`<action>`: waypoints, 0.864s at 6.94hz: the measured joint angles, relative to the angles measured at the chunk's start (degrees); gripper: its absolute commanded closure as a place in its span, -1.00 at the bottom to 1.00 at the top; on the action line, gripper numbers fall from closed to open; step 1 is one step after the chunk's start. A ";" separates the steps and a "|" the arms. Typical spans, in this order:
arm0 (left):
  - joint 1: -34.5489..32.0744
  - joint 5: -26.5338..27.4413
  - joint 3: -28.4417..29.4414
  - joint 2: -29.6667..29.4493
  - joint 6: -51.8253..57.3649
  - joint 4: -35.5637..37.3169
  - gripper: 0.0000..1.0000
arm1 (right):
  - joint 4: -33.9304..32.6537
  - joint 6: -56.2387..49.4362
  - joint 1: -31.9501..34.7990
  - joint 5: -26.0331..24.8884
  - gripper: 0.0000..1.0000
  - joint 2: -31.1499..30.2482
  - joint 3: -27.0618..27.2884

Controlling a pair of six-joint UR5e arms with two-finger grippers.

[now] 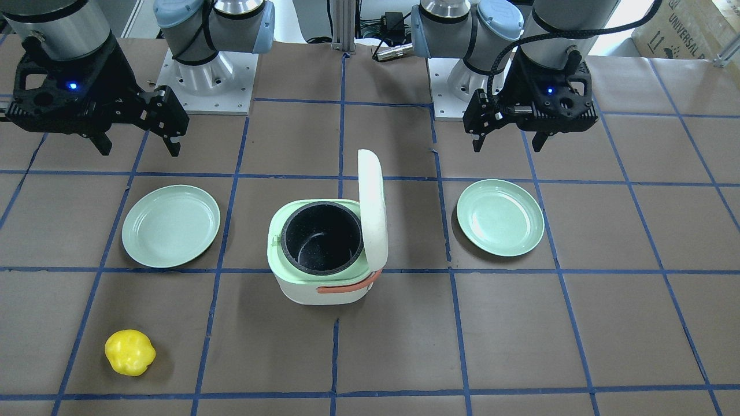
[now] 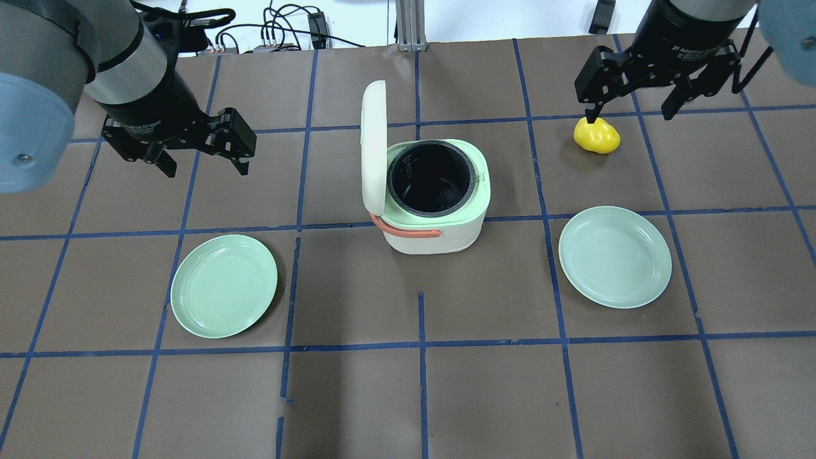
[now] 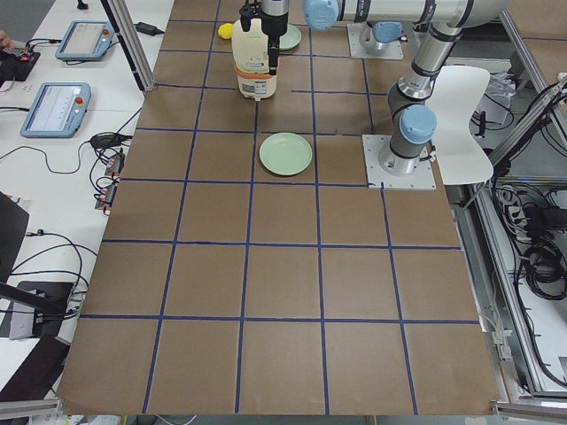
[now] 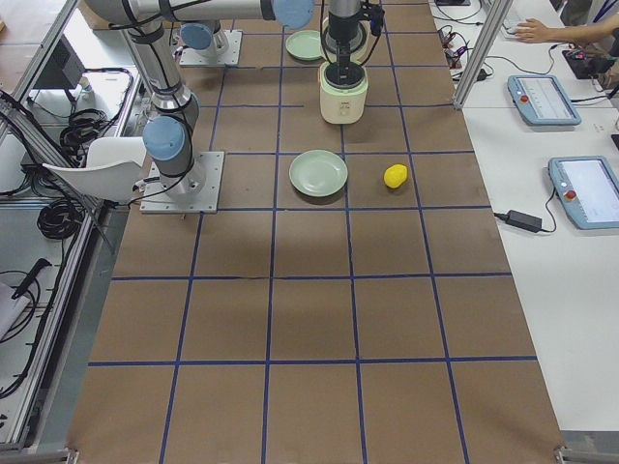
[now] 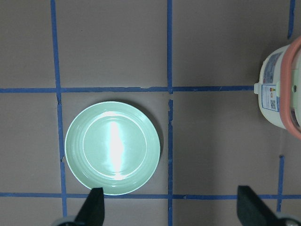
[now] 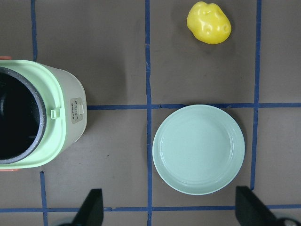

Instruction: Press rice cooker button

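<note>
The rice cooker (image 2: 433, 239) stands at the table's middle, cream-white with an orange-red strap handle. Its lid (image 2: 374, 146) stands open and upright, showing the pale green rim and black inner pot (image 2: 430, 180). It also shows in the front view (image 1: 318, 289). In the right wrist view a small cream tab (image 6: 76, 109) sits on the cooker's side (image 6: 66, 141). My left gripper (image 2: 207, 171) is open and empty, hovering left of the cooker. My right gripper (image 2: 630, 116) is open and empty, hovering to the cooker's far right.
Two pale green plates lie on the table, one on the left (image 2: 224, 285) and one on the right (image 2: 615, 256). A yellow toy pepper (image 2: 597, 136) lies behind the right plate. Blue tape lines grid the brown table cover.
</note>
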 measured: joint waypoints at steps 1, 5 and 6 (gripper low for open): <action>0.00 0.00 0.00 0.00 0.00 0.02 -1.00 | 0.01 0.00 0.07 0.00 -1.00 -0.05 -0.03; 0.00 0.00 0.00 0.00 0.00 0.04 -1.00 | -0.03 0.57 0.16 0.06 -1.00 -0.34 0.40; 0.00 0.00 0.00 0.00 0.00 0.04 -1.00 | -0.11 0.63 0.16 0.04 -1.00 -0.36 0.39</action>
